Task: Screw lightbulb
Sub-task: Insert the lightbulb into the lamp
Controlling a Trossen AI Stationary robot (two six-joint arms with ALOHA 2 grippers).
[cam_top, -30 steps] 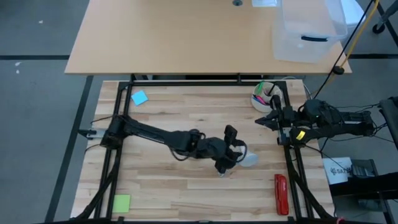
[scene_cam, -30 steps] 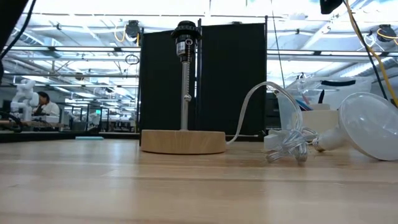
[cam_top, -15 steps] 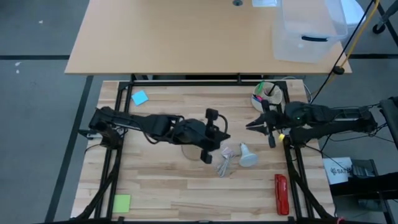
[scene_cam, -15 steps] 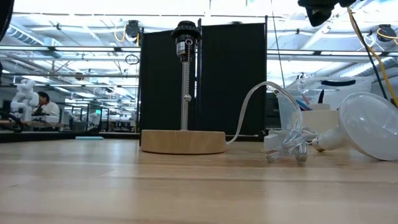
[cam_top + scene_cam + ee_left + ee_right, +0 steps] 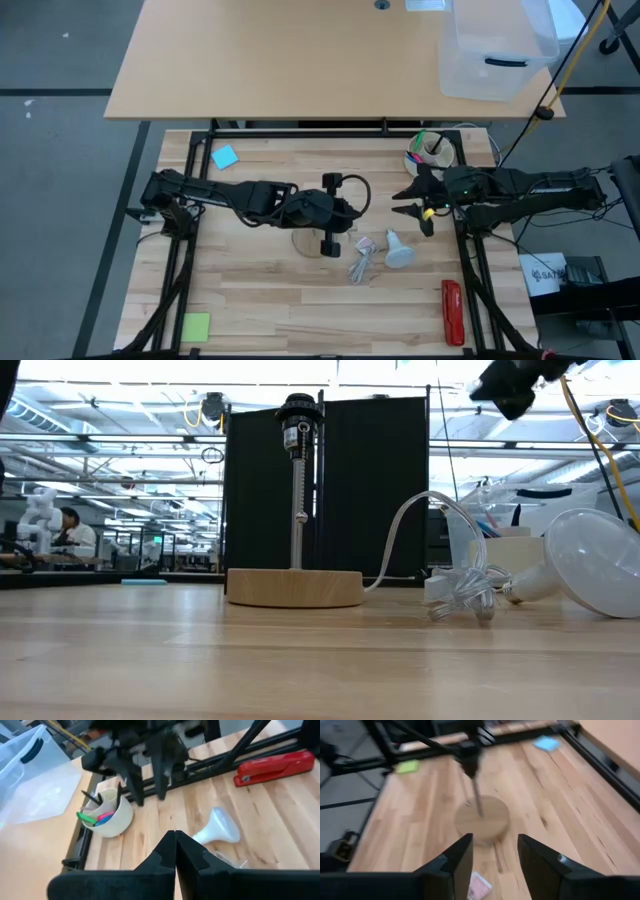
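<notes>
The white lightbulb point(image 5: 398, 250), round globe and tapering neck, is lying on its side on the table point(image 5: 260, 300), untouched. The left gripper point(image 5: 329, 247) is hovering clenched and empty; the right gripper point(image 5: 418, 208) is hanging released.

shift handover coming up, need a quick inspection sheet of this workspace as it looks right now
surface: wooden table, black frame along its edges
job's things: lightbulb lying on its side, not held; lamp stand upright on its round wooden base, socket empty
clutter: cup of pens, red stapler, blue note, green note
grippers: left gripper shut, empty, above the lamp stand; right gripper open, empty, near the cup of pens
cables: clear cord bundled beside the lightbulb
surroundings: second table with a clear plastic bin; a person far behind
</notes>
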